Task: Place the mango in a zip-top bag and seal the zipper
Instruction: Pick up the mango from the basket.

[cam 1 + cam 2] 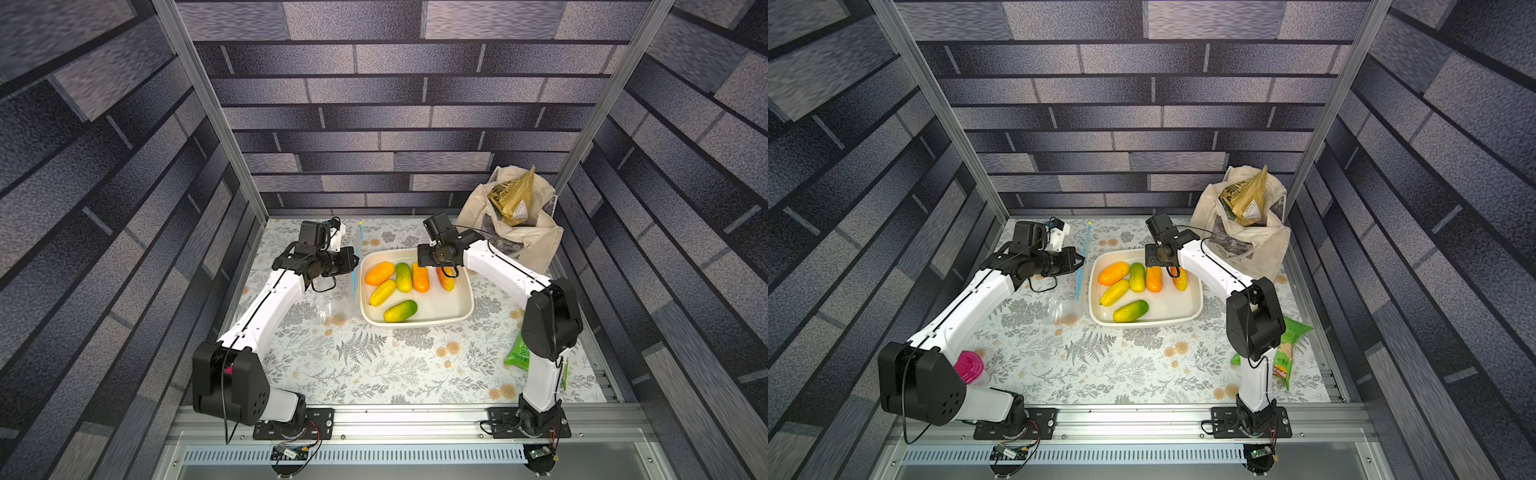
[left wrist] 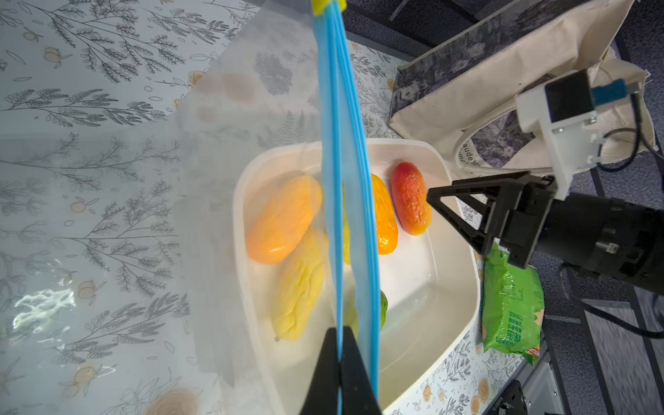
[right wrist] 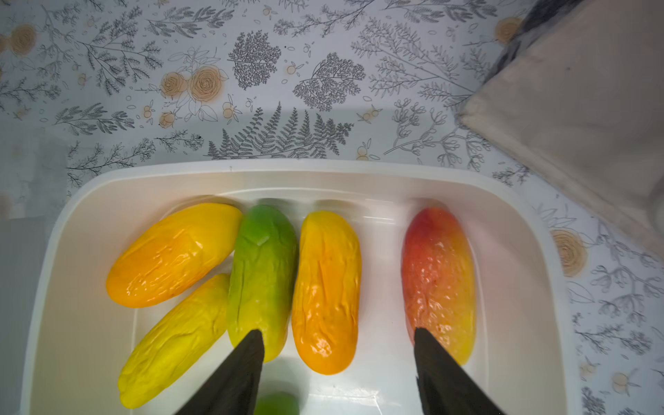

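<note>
Several mangoes lie in a white tray point(image 1: 415, 325): orange point(image 1: 380, 273), green point(image 1: 403, 277), orange point(image 3: 325, 287), red point(image 3: 438, 280), yellow point(image 1: 382, 292) and green-yellow point(image 1: 400, 311). The clear zip-top bag point(image 1: 332, 299) hangs left of the tray, mouth edge upright. Its blue zipper point(image 2: 336, 143) has a yellow piece point(image 2: 327, 5) at the far end. My left gripper point(image 2: 339, 328) is shut on one blue strip of the zipper, and the other strip stands slightly apart. My right gripper point(image 3: 337, 334) is open above the tray, with one orange mango between its fingers, untouched.
A beige tote point(image 1: 511, 224) with a tan packet in it stands at the back right, close to the tray. A green snack packet point(image 1: 1287, 353) lies by the right arm's base. A pink-lidded thing point(image 1: 969, 366) sits by the left arm's base.
</note>
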Tool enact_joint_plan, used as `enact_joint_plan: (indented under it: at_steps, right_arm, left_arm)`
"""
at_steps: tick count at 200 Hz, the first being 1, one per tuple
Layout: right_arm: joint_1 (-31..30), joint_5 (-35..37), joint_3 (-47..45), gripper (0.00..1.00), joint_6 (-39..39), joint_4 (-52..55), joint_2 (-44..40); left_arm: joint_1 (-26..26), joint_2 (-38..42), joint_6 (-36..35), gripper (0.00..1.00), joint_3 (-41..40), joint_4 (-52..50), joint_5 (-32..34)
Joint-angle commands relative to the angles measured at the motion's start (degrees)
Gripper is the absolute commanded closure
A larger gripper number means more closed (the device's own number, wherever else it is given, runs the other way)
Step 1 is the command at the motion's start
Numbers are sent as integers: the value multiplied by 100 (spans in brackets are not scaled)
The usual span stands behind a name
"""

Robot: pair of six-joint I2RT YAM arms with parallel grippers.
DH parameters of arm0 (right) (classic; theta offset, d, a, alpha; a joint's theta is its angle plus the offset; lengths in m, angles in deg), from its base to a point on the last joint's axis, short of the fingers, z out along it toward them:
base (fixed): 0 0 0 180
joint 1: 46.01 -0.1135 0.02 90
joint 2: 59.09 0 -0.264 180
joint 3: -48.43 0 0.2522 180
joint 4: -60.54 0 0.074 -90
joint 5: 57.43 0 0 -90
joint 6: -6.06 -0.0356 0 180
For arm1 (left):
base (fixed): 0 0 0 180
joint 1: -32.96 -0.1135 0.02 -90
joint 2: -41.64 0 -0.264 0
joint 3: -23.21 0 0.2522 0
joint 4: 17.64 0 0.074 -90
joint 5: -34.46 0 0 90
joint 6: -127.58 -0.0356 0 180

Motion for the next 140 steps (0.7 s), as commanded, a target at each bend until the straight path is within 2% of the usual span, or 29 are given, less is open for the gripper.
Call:
enact_joint_plan:
  at_steps: [1,21,50,118,127,140]
  right_arm:
    - [53,-30,433,30,-112,164,709]
    - [48,-336,977,30,-85,291,1262]
    - [38,-114,1410,30,-67,611,1790]
    - [-125,91,1262,35,57,993,1773]
    - [-143,68,1163,39,43,952,1764]
    - [-137,62,1058,53,13,904,1743]
  left_arm:
    - [-2,-146,14,100,-31,148,-267]
    - [39,-290,36,100,-9,179,-370]
    - [143,-406,40,100,-4,202,-352]
    - [332,-577,49,100,240,-32,-16]
    - [369,-570,49,100,241,-24,28]
    - [389,-554,67,100,233,-11,48]
